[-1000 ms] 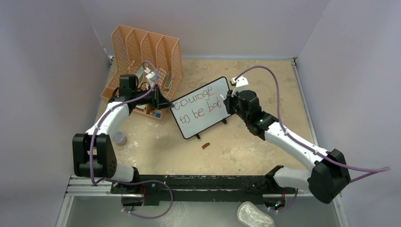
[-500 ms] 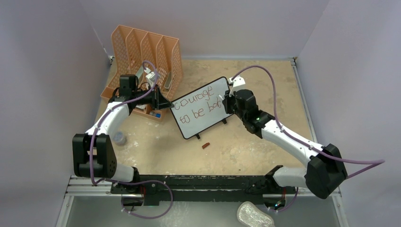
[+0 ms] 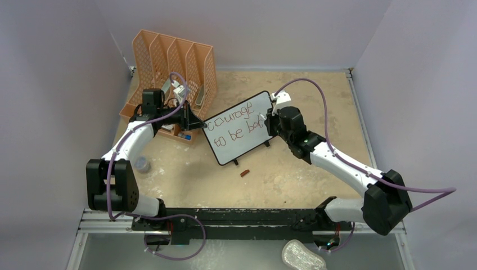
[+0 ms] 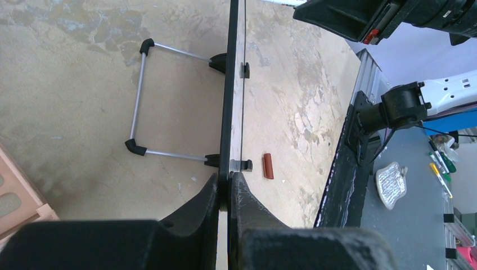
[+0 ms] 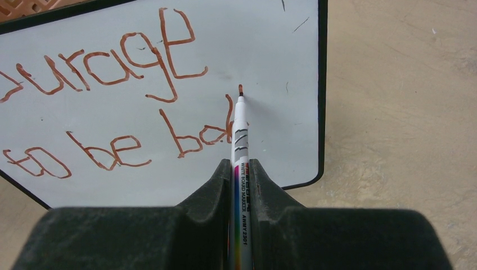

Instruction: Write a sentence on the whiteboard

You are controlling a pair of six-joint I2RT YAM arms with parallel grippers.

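Your left gripper: jaws clamped on the whiteboard edge. Your right gripper: jaws pinching a marker, tip ahead at the last letter of the sentence.

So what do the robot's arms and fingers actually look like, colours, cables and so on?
The left arm and right arm match: white shell links between chunky black joint housings. A thin purple cable loops loosely along each one. The fingers are matte black, wedge-shaped and rough-textured, tapering toward their tips.
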